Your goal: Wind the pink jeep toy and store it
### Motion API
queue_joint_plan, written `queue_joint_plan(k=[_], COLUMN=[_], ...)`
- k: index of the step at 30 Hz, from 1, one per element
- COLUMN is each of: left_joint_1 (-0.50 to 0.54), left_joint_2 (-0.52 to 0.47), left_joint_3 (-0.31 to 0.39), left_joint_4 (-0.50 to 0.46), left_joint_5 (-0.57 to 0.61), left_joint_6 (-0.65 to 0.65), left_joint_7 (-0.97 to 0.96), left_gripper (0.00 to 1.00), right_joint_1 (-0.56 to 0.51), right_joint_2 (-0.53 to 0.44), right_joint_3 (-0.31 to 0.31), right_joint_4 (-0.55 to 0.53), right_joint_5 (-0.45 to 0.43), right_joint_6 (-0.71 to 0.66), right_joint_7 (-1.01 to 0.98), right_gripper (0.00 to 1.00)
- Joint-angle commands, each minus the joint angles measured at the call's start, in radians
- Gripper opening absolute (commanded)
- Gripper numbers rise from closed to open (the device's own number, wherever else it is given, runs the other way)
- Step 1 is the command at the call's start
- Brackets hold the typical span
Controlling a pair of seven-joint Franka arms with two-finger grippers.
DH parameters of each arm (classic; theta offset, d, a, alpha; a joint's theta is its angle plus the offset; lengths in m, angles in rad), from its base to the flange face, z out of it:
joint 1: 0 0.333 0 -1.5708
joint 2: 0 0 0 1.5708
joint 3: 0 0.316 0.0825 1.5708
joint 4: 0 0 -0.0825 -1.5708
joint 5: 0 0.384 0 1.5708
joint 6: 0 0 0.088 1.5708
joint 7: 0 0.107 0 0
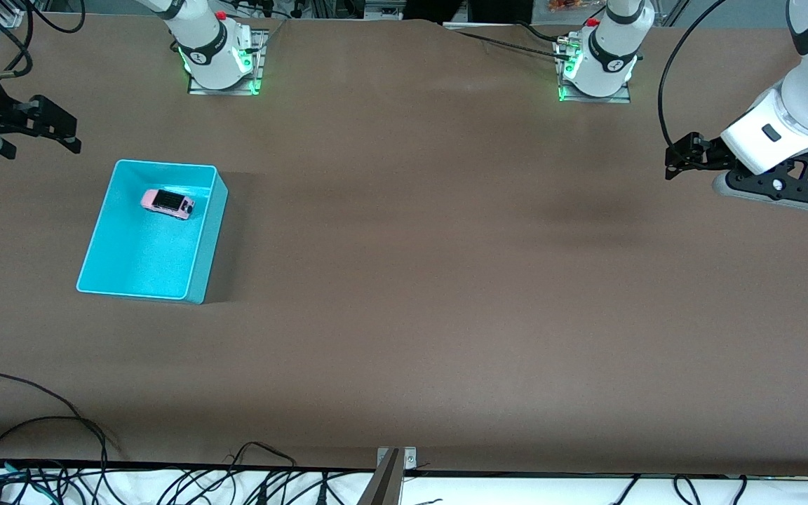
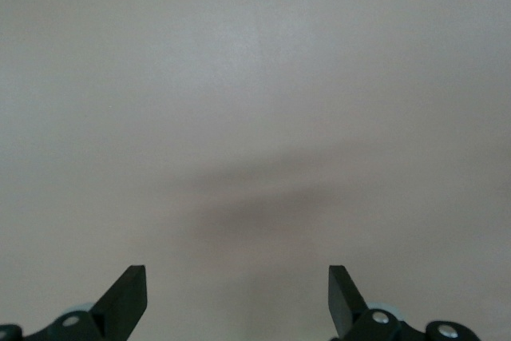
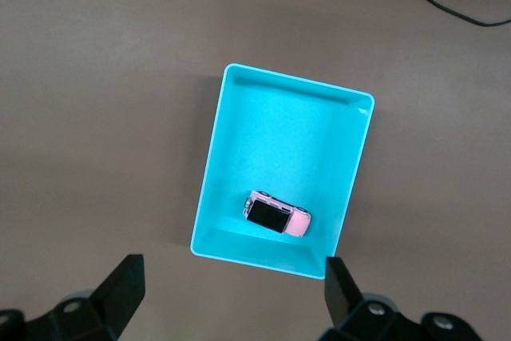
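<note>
From the front, the pink jeep toy (image 1: 167,203) is sitting on its wheels inside the turquoise bin (image 1: 139,272), in the part of the bin farther from the camera, toward the right arm's end of the brown table (image 1: 432,294). The right gripper (image 1: 60,135) is hanging empty over bare table near that end, above and beside the bin. The left gripper (image 1: 681,160) is hovering empty over the left arm's end, well apart from the bin.

In the left wrist view, the left gripper (image 2: 238,297) is holding its fingers wide apart over plain tabletop (image 2: 255,101).

In the right wrist view, the right gripper (image 3: 235,293) is showing its fingers spread wide, looking down at the bin (image 3: 239,117) with the jeep (image 3: 276,214) lying near one short wall.
</note>
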Motion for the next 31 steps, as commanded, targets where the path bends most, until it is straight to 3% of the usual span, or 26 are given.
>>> queue_joint_plan(k=[1, 31], left_joint_1=[0.0, 0.0], left_joint_2=[0.0, 0.0], left_joint_3=[-0.001, -0.003], left_joint_4=[0.012, 0.012], left_joint_5=[-0.008, -0.008], left_joint_6=[-0.014, -0.019], left_joint_7=[-0.006, -0.006], left_gripper=[1.0, 1.0], right_joint_1=[0.0, -0.002], right_joint_2=[0.022, 0.07], right_joint_3=[0.0, -0.003], right_joint_4=[0.024, 0.056], right_joint_5=[-0.02, -0.013], right_joint_6=[0.008, -0.002], right_joint_7=[0.009, -0.007], right_gripper=[1.0, 1.0])
